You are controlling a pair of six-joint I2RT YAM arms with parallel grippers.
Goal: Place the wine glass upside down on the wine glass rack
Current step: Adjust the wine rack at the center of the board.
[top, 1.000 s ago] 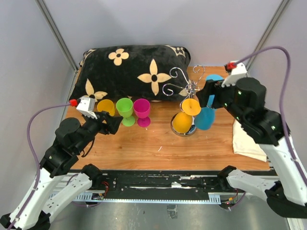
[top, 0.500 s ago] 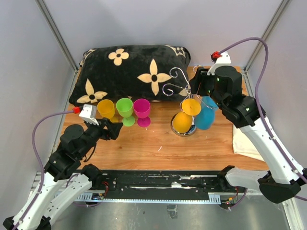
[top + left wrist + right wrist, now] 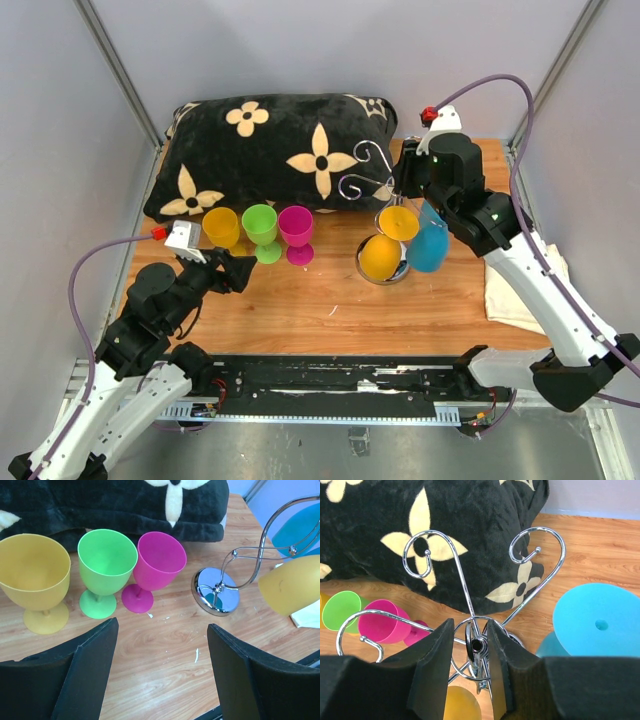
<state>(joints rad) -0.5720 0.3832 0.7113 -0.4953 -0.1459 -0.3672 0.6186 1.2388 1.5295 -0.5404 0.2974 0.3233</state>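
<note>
Hanging bowl-down from a scroll arm of the wine glass rack point(image 3: 216, 591), the blue wine glass point(image 3: 428, 248) is seen on the rack's right side, with its round foot uppermost. An orange wine glass point(image 3: 380, 256) is hung upside down in the same way on the near side, over the mirrored base. The rack is stood on the wooden counter point(image 3: 330, 300), just in front of the right end of a black pillow point(image 3: 270, 140) patterned with cream flowers.

The right jaws are held above the rack's central stem, drawn in to a narrow gap with the stem's top ring between them. Whether the ring is actually pinched cannot be told.

The left jaws are spread wide and nothing is held between them. They are poised above the counter, near three upright glasses lined up just in front of the pillow: a yellow wine glass point(image 3: 35, 575), a green wine glass point(image 3: 106, 560) and a pink wine glass point(image 3: 160, 560), set just beside one another. A cream cloth point(image 3: 515, 290) is laid at the counter's right edge.
</note>
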